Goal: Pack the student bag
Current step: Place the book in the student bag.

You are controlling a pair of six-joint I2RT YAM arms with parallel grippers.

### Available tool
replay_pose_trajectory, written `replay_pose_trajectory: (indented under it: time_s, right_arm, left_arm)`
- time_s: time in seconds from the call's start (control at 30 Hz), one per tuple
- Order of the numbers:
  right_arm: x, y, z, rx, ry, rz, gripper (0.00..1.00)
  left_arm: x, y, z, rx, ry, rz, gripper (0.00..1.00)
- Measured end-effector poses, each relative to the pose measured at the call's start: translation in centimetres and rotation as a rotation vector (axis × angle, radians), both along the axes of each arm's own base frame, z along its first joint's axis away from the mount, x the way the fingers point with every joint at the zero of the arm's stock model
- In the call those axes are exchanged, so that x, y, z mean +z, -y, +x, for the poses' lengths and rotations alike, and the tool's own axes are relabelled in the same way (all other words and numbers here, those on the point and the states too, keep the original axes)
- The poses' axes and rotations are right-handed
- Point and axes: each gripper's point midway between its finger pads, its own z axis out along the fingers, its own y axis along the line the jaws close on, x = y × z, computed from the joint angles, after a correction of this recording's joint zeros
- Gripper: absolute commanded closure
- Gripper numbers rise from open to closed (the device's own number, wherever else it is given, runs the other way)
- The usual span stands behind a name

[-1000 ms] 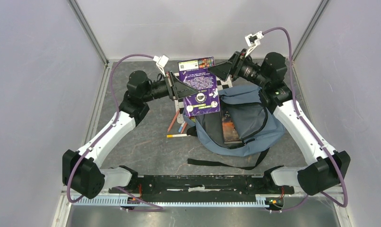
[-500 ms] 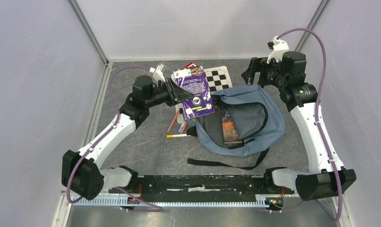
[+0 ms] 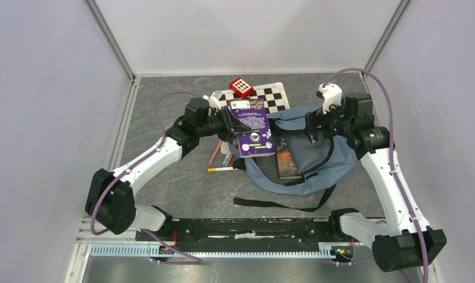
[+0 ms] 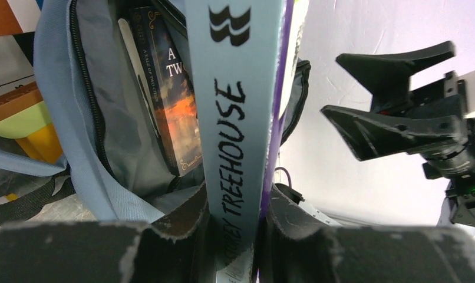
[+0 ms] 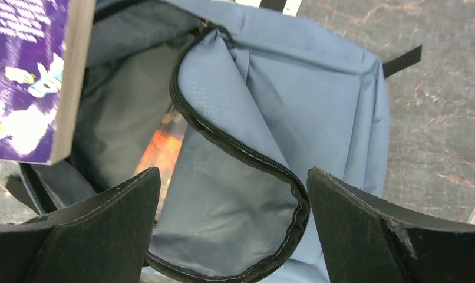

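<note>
The blue-grey student bag (image 3: 317, 159) lies open in the middle of the table, with a dark book (image 3: 287, 158) inside it. My left gripper (image 3: 228, 121) is shut on a purple book (image 3: 254, 127) and holds it over the bag's left opening edge. In the left wrist view the book's pale spine (image 4: 240, 100) reads "TREEHOUSE" and the bag's inside (image 4: 117, 112) lies behind it. My right gripper (image 3: 310, 127) is open above the bag's zip flap (image 5: 241, 147), holding nothing; the purple book (image 5: 29, 76) shows at that view's left.
A red block (image 3: 241, 87) sits on a checkerboard card (image 3: 270, 97) at the back. Pencils and pens (image 3: 220, 159) lie left of the bag. A black strap (image 3: 276, 204) trails toward the near edge. Walls close in on three sides.
My left gripper has carried the purple book right and down to the bag's opening. My right arm swung out to the right, then came down over the bag's flap.
</note>
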Motion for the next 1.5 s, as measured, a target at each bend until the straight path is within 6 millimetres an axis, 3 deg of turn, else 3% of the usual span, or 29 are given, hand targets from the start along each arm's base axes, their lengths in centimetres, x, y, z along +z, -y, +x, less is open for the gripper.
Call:
replay_pose_trajectory:
  time_s: [0.23, 0.43, 0.6, 0.77, 1.0, 1.23, 1.5]
  right_arm:
    - [-5.0, 0.8, 0.0, 0.011, -0.086, -0.095, 0.02]
    - [-6.4, 0.7, 1.3, 0.025, -0.075, -0.169, 0.03]
    - [-7.1, 0.4, 2.7, 0.025, -0.059, -0.205, 0.11]
    - [-8.0, 1.1, 3.7, -0.002, -0.066, -0.255, 0.36]
    - [-6.7, 0.9, 5.0, -0.023, -0.048, -0.243, 1.0]
    - [-0.7, 0.6, 6.5, -0.09, 0.035, -0.179, 1.0]
    - [1.4, 0.2, 6.3, -0.138, 0.02, -0.112, 1.0]
  left_arm:
    - [0.3, 0.1, 0.3, 0.013, -0.009, -0.004, 0.98]
    - [0.3, 0.1, 0.3, 0.017, -0.017, -0.007, 0.98]
    - [0.2, 0.2, 0.4, 0.02, -0.034, -0.011, 0.98]
    - [-0.1, 0.5, 0.1, 0.015, -0.05, -0.008, 0.98]
    - [-1.0, 1.1, -0.1, 0.006, -0.084, -0.001, 0.98]
    - [-2.9, 2.6, 0.2, -0.009, -0.134, 0.024, 0.98]
    - [-4.4, 5.6, 0.4, -0.038, -0.193, -0.014, 0.98]
